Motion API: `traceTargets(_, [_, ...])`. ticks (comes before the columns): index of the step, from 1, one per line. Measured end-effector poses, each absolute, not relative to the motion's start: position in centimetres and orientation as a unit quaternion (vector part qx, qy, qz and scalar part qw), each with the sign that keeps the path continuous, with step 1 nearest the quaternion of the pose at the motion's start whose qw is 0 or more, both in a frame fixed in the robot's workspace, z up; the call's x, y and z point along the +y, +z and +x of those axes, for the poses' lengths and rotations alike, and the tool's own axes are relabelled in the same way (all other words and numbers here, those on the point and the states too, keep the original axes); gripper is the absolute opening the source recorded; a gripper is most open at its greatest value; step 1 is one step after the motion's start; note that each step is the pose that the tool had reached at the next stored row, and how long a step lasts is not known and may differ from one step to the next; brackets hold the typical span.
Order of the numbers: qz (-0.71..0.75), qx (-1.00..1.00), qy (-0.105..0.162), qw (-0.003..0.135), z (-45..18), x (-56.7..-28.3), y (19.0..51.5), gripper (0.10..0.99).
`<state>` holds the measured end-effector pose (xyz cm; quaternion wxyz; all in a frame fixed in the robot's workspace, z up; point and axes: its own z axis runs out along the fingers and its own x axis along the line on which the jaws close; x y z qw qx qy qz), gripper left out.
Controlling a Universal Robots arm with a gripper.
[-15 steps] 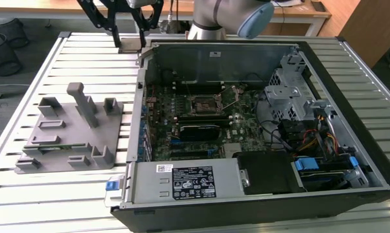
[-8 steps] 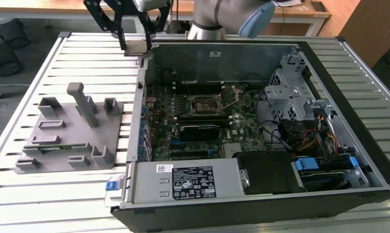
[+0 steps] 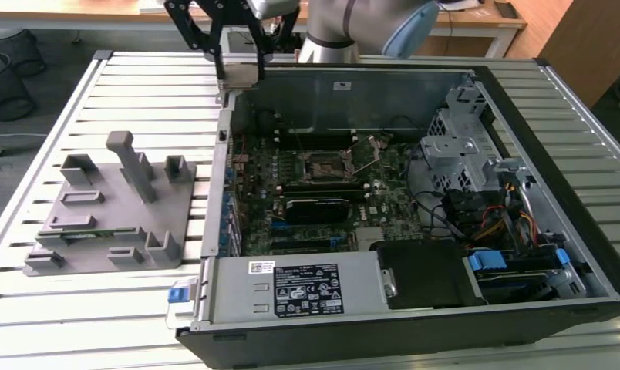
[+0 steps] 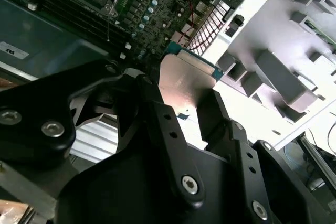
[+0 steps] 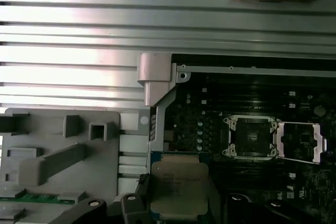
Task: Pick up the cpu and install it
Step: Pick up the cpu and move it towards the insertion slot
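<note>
Gripper (image 4: 181,106) fingers clamped on cpu (image 4: 185,80), opposite edges, over far corner of computer case (image 3: 413,89). Likely light, stiff, slick lid, delicate underside; edge hold suits.

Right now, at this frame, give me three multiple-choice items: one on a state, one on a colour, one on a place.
1. The socket is: A open, B latched shut, C under a cooler.
2. The fixture is: A red, B grey, C yellow.
3. The cpu is: A in the socket, B on the fixture, C in the gripper.
Answers: 1 A, its load plate is flipped aside; 2 B, it is grey all over; 3 C, the fingers clamp its sides.
</note>
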<state>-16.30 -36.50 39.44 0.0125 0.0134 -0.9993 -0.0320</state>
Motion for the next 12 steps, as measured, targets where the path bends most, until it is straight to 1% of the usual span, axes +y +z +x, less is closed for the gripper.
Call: traceTargets(12, [0.013, -0.999, -0.032, 0.012, -12.4, -36.5, 39.4, 0.525])
